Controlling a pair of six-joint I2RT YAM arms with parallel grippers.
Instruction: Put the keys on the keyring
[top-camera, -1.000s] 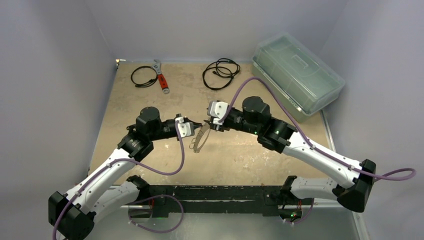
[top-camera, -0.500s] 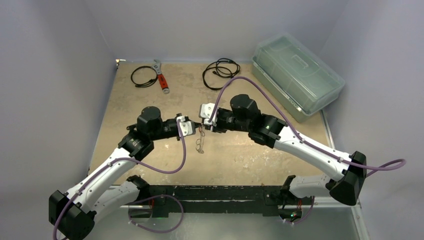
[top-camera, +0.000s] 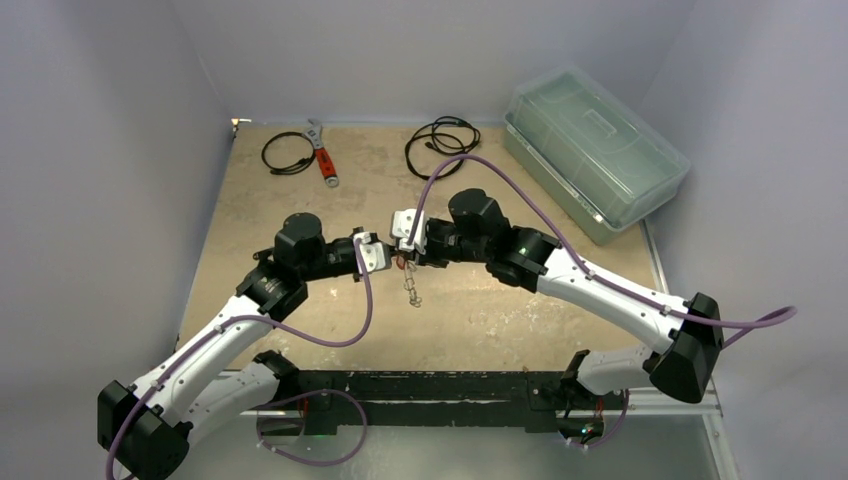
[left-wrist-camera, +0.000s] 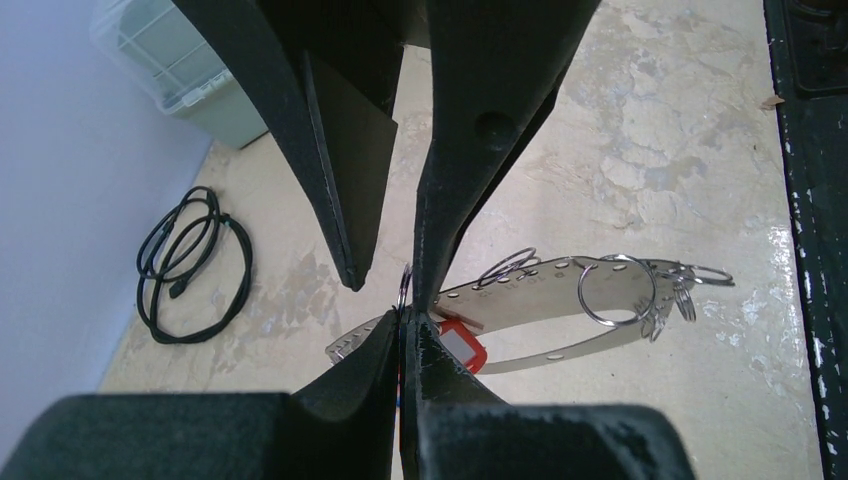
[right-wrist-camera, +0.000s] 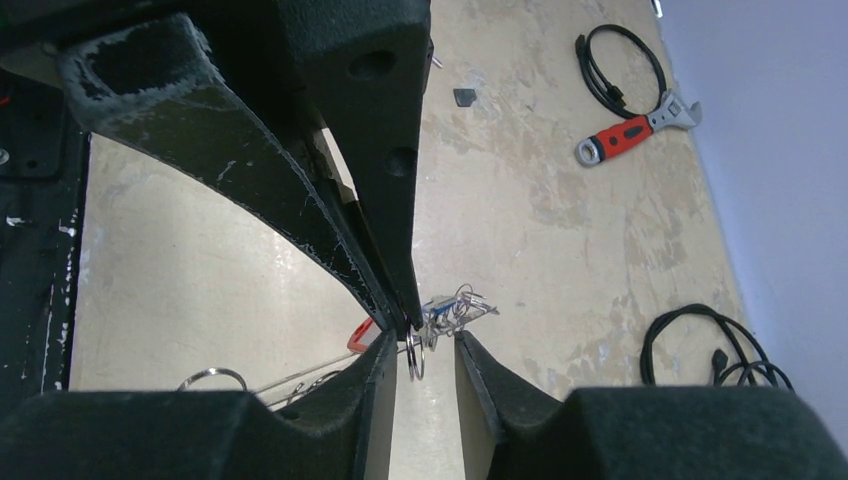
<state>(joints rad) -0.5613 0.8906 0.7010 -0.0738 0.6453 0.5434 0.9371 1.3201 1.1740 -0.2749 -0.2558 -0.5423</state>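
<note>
Keyring (left-wrist-camera: 540, 285) is hanging clear of worktop (top-camera: 450, 320), left end effector (left-wrist-camera: 403, 320) clamping fully shut on its top ring (left-wrist-camera: 403, 285), steadying it for threading. Right end effector (right-wrist-camera: 422, 345) is straddling that ring, jaws part open, gripping nothing. Red-headed key (left-wrist-camera: 462, 347) is dangling beside.

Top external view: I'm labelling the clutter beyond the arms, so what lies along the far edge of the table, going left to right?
black coiled cable → red-handled wrench → second black cable bundle → clear lidded plastic box
</note>
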